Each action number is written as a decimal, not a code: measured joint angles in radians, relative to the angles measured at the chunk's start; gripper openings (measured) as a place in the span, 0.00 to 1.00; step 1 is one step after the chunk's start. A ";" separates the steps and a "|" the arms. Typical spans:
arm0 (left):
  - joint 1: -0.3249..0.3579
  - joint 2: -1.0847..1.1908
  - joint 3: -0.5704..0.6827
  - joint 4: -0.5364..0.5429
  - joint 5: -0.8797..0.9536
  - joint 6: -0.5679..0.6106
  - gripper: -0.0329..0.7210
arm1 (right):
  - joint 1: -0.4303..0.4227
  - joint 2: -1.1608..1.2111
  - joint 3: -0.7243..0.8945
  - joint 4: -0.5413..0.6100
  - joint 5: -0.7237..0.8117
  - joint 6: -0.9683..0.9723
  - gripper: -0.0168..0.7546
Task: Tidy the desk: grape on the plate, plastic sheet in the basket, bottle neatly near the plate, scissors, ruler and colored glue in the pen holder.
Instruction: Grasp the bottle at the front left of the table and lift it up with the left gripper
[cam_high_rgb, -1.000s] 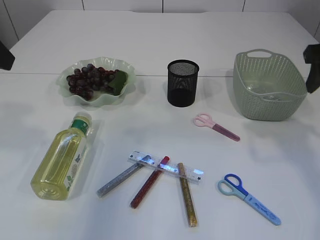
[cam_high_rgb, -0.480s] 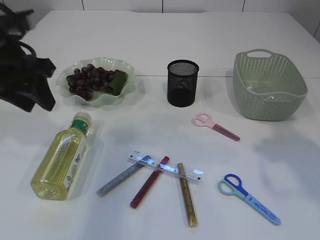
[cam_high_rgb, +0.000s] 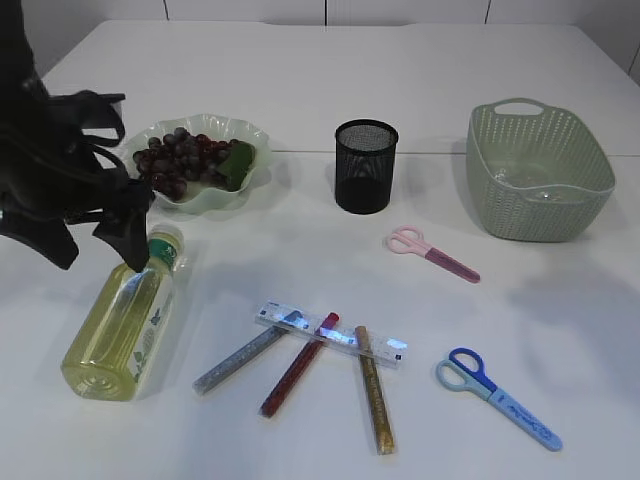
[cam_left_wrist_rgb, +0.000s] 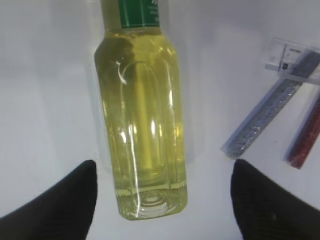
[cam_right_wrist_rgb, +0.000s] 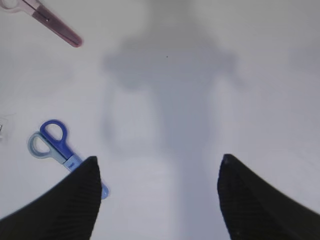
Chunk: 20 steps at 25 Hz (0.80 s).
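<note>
My left gripper (cam_left_wrist_rgb: 162, 192) hangs with its fingers spread wide, one on each side of the bottle (cam_left_wrist_rgb: 141, 120), gripping nothing; I have them that far apart because the body is broad and I judge they must straddle it before they can close. The bottle lies on its side on the white table (cam_high_rgb: 300, 70), its base towards me and its green-labelled neck towards the plate (cam_high_rgb: 190, 195), so it has only a short way to go to stand neatly there. The grapes (cam_high_rgb: 180, 158) already rest on that plate, with something green beside them. To the right of the bottle lie the silver glue stick (cam_left_wrist_rgb: 265, 117), the red one (cam_left_wrist_rgb: 306, 137) and the clear ruler (cam_left_wrist_rgb: 292, 56) across their tops, near each other but well apart from the pen holder (cam_high_rgb: 366, 166). My right gripper (cam_right_wrist_rgb: 160, 192) is equally spread above bare table, with the blue scissors (cam_right_wrist_rgb: 57, 147) just to its left and the pink scissors (cam_right_wrist_rgb: 47, 20) farther off. The basket (cam_high_rgb: 538, 165) stands at the far right; a clear sheet seems to lie inside it.
</note>
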<state>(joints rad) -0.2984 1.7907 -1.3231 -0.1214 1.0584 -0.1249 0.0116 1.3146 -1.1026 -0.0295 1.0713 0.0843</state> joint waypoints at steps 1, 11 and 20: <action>-0.017 0.006 -0.002 0.035 -0.004 -0.022 0.86 | 0.000 0.000 0.000 0.000 -0.002 0.000 0.75; -0.052 0.073 -0.004 0.092 -0.002 -0.154 0.87 | 0.000 0.000 0.000 0.000 -0.006 0.000 0.75; -0.052 0.137 -0.004 0.096 0.004 -0.167 0.87 | 0.000 0.000 0.000 0.000 -0.007 -0.002 0.75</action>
<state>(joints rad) -0.3508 1.9276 -1.3269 -0.0258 1.0628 -0.2922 0.0116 1.3146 -1.1026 -0.0295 1.0648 0.0821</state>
